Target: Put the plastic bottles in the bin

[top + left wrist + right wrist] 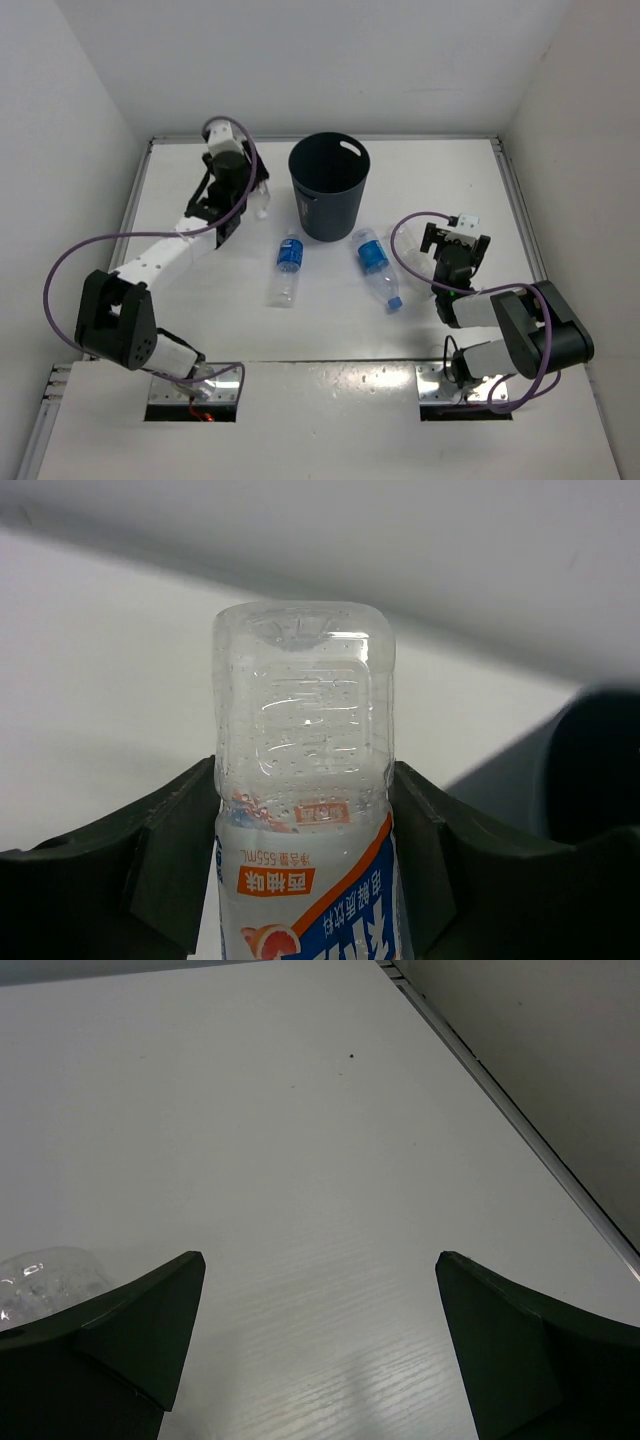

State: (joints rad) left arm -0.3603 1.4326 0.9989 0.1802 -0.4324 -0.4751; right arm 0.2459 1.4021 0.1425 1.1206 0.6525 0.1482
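Left wrist cam: the left claw (305, 825) is clamped on the orange-label bottle (303, 730). A finger presses each side of it and its base points away from the camera. The bin (600, 770) shows as a dark wall at the right edge, close by.

Right wrist cam: the right claw (320, 1330) is spread wide with only bare counter (300, 1110) between the fingers. A bit of the clear bottle (35, 1272) peeks in just outside the left finger, not in the grip.

Top cam: the bin stands near the middle of the far edge, with the left claw and its bottle just left of it. Two blue-label bottles (288, 265) (376, 265) lie mid-counter, on the near side of the bin. The right claw sits toward the right edge, with the clear bottle lying just beside it on the left.
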